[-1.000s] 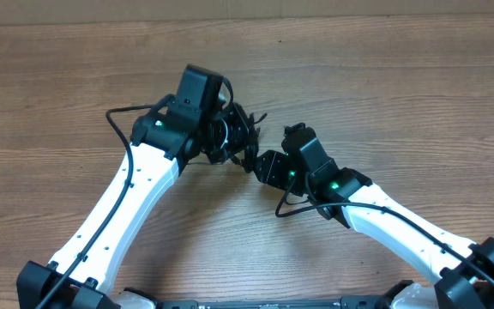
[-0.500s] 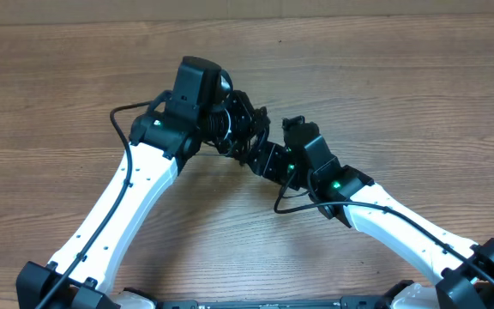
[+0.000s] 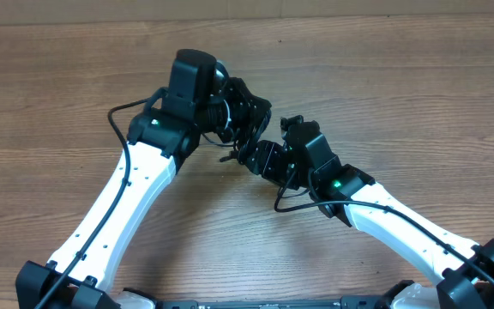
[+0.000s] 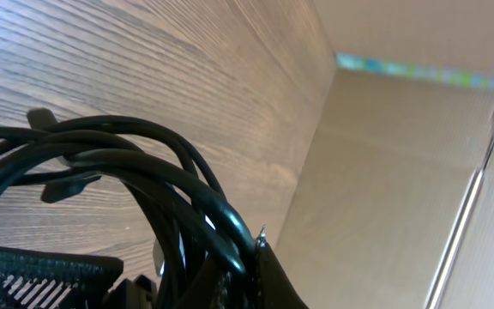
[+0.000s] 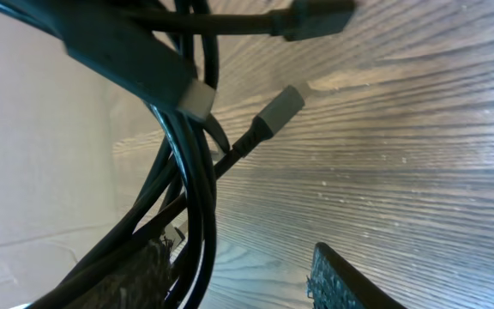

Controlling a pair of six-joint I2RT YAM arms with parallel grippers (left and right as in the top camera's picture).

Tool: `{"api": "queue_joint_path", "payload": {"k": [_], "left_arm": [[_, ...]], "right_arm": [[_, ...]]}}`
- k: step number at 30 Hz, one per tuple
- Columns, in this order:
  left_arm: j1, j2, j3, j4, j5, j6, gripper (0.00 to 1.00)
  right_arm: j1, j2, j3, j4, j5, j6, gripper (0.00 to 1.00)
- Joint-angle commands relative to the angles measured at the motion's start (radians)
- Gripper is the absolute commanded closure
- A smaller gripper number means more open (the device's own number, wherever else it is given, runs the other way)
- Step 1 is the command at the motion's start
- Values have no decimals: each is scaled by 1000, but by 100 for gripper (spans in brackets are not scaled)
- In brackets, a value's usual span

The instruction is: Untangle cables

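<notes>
Widening right hand (image 3: 262, 159) beside cables (image 4: 144, 154)

The cables (image 4: 144, 159) arch as a black bundle above the wooden bench (image 4: 161, 51), descending beside a textured finger pad (image 4: 33, 273); one plug end (image 4: 39, 117) projects left.

Two white arms with black joints are seen from overhead, extended from the near edge toward the middle of the scene. The left arm (image 3: 118, 202) is angled far and to the right, the right arm (image 3: 401, 227) far and to the left, so that the wrists nearly meet. The left gripper (image 3: 243, 112) is clamped on the cables (image 4: 144, 163). The right gripper (image 3: 262, 159) is placed just beside it, its fingers (image 5: 148, 270) held apart.
</notes>
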Motion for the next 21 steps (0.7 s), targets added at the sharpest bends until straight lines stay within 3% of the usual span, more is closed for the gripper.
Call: {"api": "queue_joint_path", "payload": {"k": [1,6,12,16,21], "left_arm": [[19,-16,24,50,-5,-119,96],[29,-16,24,2,-92,-40,95],[29,-16,24,-185,-254,3,93],[29,-16,24,-301,-362,56,81],[29,-16,24,-415,-445,185,59]], "right_arm": [[20,3,-4,-52,-77,-95,49],[20,3,-5,-122,-76,-175,47],[20,3,-5,-235,10,-206,47],[20,3,-5,-298,108,-206,46],[19,3,-5,-317,222,-267,28]]}}
